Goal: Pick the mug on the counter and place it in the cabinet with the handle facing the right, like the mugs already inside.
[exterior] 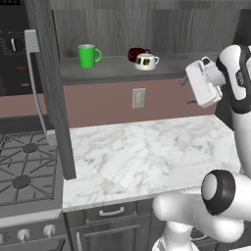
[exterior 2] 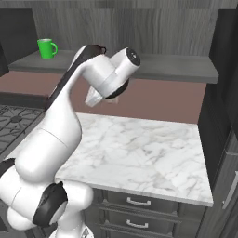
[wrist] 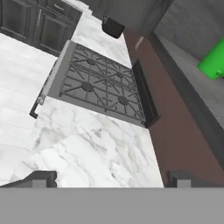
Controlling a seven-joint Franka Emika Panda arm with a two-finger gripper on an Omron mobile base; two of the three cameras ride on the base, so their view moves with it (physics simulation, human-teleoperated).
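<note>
Gaping wide, pincer (wrist: 111, 178) holds nothing | white mug (exterior: 146, 61) on cabinet (exterior: 122, 68) shelf beside red mug (exterior: 136, 53)

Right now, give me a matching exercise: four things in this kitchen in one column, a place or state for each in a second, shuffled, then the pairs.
Things:
1. white mug
2. green mug
3. gripper
4. stove

Places or states:
A. left of the marble counter
B. open, holding nothing, in the air over the counter
C. on the cabinet shelf, just in front of the dark red mug
D. alone toward the left end of the shelf

Pairs: 1-C, 2-D, 3-B, 4-A
</note>
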